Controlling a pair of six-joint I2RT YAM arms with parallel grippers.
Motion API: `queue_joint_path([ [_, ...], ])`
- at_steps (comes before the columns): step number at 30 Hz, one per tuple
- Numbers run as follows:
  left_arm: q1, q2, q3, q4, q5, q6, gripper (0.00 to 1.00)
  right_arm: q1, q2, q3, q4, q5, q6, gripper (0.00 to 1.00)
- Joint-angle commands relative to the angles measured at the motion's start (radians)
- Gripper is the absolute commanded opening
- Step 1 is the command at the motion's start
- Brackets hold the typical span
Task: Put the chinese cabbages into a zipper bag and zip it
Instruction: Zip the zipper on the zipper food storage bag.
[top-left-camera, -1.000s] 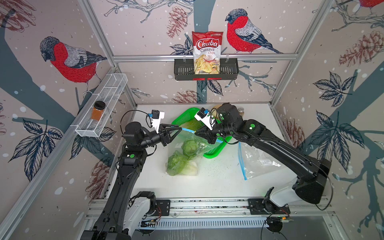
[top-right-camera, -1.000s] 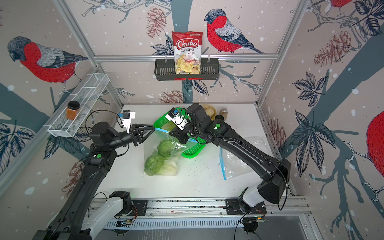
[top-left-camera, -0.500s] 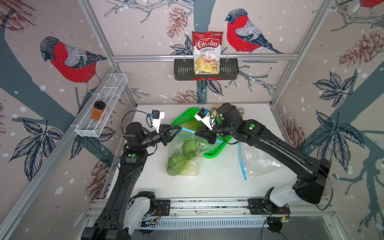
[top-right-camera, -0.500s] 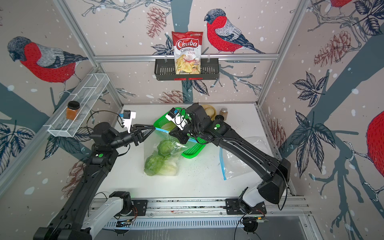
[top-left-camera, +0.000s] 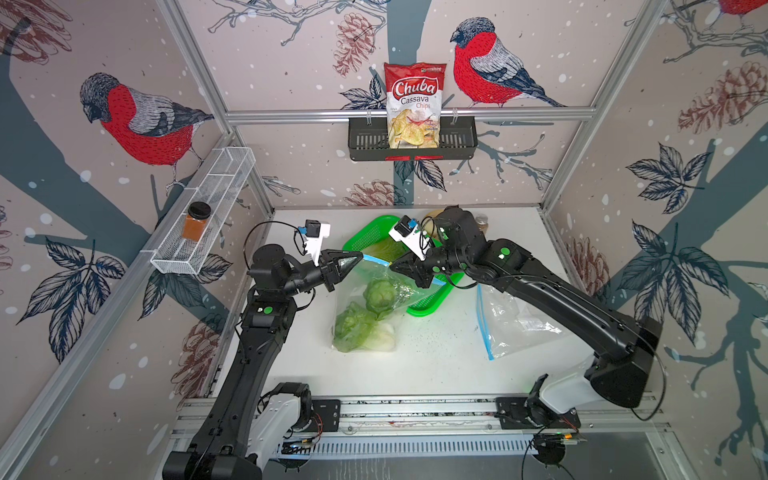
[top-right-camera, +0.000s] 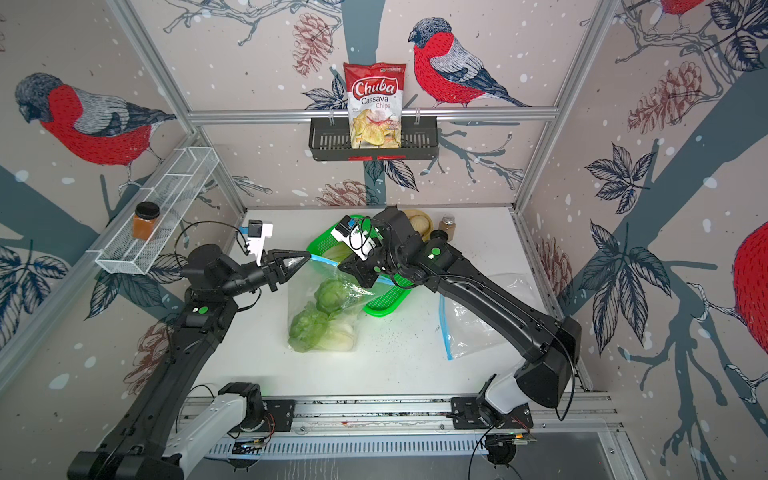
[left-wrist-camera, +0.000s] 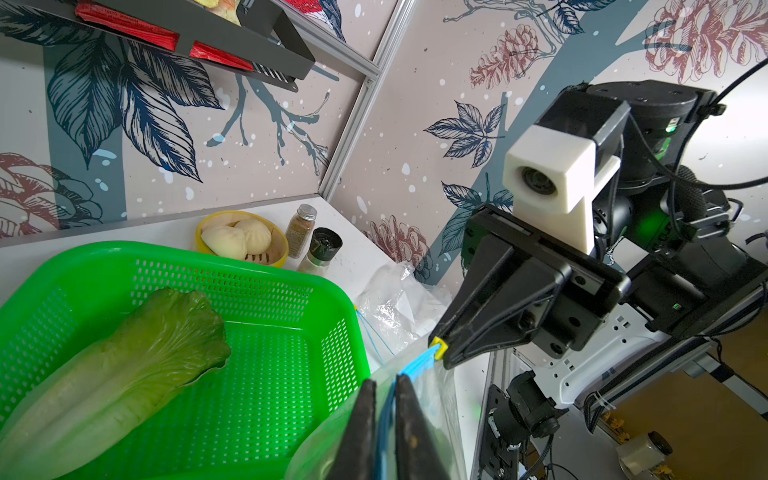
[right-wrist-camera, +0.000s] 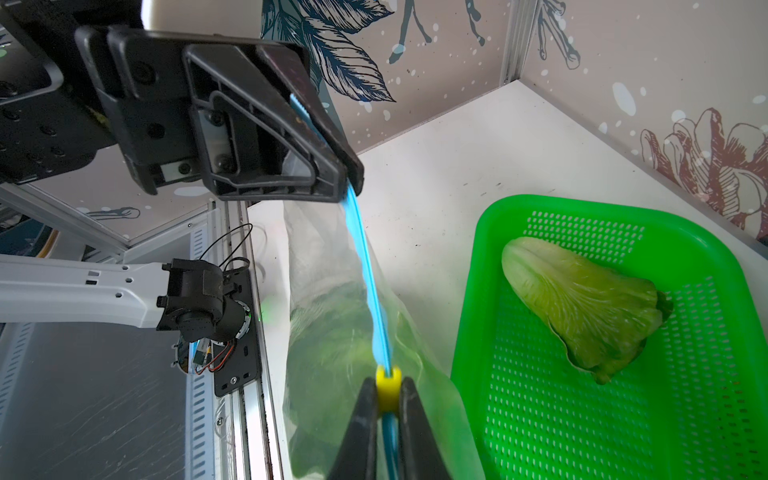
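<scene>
Both top views read alike. The bag (top-left-camera: 351, 291) hangs between the two grippers with its bottom on the table (top-left-camera: 436, 365). Two cabbages (top-left-camera: 380, 293) lie inside it, one crinkled green top uppermost and the other low in the bag beside a white base. In those views the right arm hides most of the basket (top-left-camera: 428, 303).

The wrist views fill that gap. A third cabbage (left-wrist-camera: 124, 365) lies alone in the basket, outside the bag, with a pale ribbed base and a green leafy top.

Left gripper (left-wrist-camera: 385, 380): closed on one end of the bag's blue zip strip (right-wrist-camera: 370, 282).

Right gripper (right-wrist-camera: 387, 384): clamped partway along the strip on the yellow slider (right-wrist-camera: 388, 374), which I cannot make out from above.

The strip runs straight between them.
</scene>
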Motion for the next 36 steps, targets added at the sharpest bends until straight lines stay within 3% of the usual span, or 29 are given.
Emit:
queue_joint_path([
  [1,-0.002,-0.011,0.005,0.044,-0.008,0.012,0.06,-0.001,0.000,0.004,0.025,0.009,0.001,0.03],
  [3,-0.002,-0.022,0.002,0.057,-0.017,0.017,0.00,0.000,0.002,0.005,0.024,0.012,0.003,0.03],
  [17,-0.002,-0.080,0.087,-0.161,-0.143,0.176,0.00,-0.025,0.023,0.061,-0.094,0.044,0.031,0.04],
  [36,0.013,-0.085,0.186,-0.387,-0.341,0.311,0.00,-0.145,-0.109,-0.106,-0.118,0.062,0.049,0.04],
])
